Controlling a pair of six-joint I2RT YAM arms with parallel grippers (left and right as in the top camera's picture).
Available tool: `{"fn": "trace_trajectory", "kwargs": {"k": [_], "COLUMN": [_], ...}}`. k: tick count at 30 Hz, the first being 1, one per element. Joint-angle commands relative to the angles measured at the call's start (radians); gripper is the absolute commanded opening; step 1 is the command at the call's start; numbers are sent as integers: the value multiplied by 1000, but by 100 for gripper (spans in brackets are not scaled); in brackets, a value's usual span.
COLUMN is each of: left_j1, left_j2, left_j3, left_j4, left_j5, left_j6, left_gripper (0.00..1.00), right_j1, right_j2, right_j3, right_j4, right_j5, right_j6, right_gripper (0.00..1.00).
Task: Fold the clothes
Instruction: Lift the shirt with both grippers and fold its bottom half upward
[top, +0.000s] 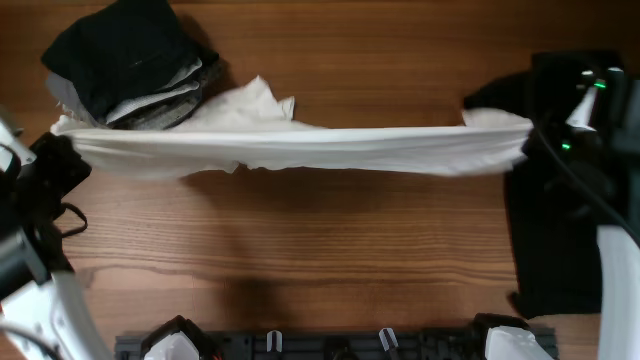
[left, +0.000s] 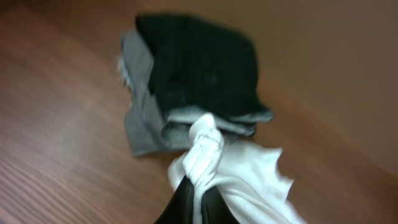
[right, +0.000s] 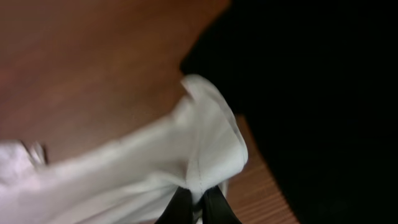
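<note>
A white garment is stretched taut between my two grippers, held above the wooden table. My left gripper is shut on its left end; in the left wrist view the bunched white cloth sits pinched between the black fingers. My right gripper is shut on its right end; in the right wrist view the white cloth is clamped between the fingers.
A pile of folded dark and grey clothes lies at the back left, touching the white garment; it also shows in the left wrist view. A black garment lies at the right edge, also in the right wrist view.
</note>
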Motion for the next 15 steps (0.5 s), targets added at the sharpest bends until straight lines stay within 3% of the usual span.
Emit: {"fn": "trace_trajectory", "kwargs": {"k": [1,7,10,15], "left_j1": [-5,-34,-34,-34], "left_j2": [-73,-77,-77,-73], "left_j3": [96,404,555,648], "left_j4": [-49,-252,-351,-419], "left_j5": [-47,-50,-137,-176], "left_j6": [15,18,20,39], "left_gripper": [4,4,4,4], "right_j1": [-14,-14,-14,-14], "right_j2": [-76,-136,-136,-135], "right_j3": [97,290,376,453], "right_j4": [-43,-242,-330,-408], "right_j5": [42,42,42,42], "right_j6": [14,18,18,18], "right_gripper": [4,4,4,5]}}
